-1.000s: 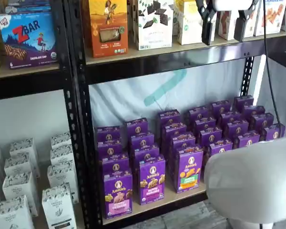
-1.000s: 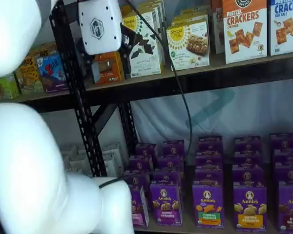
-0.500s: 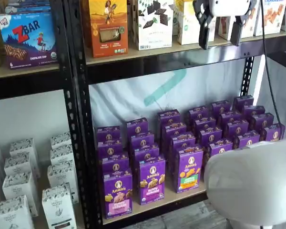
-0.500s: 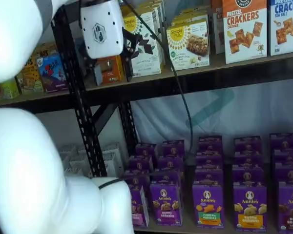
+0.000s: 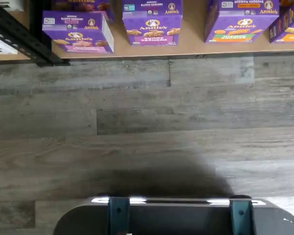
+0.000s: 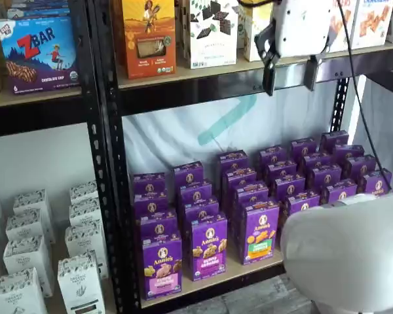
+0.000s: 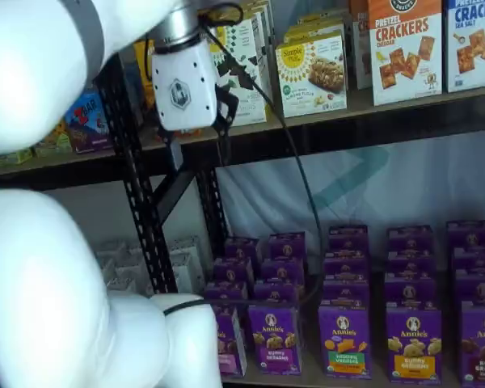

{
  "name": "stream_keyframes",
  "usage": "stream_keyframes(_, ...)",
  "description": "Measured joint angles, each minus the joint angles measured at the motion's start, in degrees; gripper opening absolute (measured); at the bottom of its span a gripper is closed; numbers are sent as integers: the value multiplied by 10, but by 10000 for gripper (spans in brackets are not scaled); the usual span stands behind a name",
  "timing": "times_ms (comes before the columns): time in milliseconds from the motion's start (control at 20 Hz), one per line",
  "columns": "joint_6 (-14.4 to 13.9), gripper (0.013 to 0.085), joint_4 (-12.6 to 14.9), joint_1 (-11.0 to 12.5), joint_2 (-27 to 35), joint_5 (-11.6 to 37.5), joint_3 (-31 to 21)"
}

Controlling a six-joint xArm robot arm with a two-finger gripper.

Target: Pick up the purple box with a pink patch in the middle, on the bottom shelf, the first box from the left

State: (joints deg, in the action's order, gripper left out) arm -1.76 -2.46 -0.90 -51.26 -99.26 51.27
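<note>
We find the purple box with the pink patch (image 6: 162,267) at the front of the bottom shelf (image 6: 213,280), at about 7 o'clock from the gripper (image 6: 289,76), whose fingers hang plainly apart. We judge it light, stiff cardboard that dents easily, so we should pinch its narrow sides near the top.

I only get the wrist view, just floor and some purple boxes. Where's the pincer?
Observer: The pincer hangs up by the upper shelf's edge, well above the pink-patch box.
Operator: Is it open?
Observer: Yes, a clear gap shows between its black fingers, with nothing in them.
Operator: What's on that upper shelf?
Observer: Other goods, like the cracker boxes.
</note>
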Motion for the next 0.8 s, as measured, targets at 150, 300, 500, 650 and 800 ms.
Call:
stream_keyframes(150, -4, 850, -4, -4, 0, 28, -29)
stream_keyframes(300, -9, 850, -10, -10, 0, 59, -62)
stream_keyframes(500, -23, 850, -4, -27, 0, 108, -109)
stream_keyframes(650, -34, 850, 3, -39, 7, 143, -140)
stream_keyframes(800, -40, 850, 5, -45, 20, 180, -169)
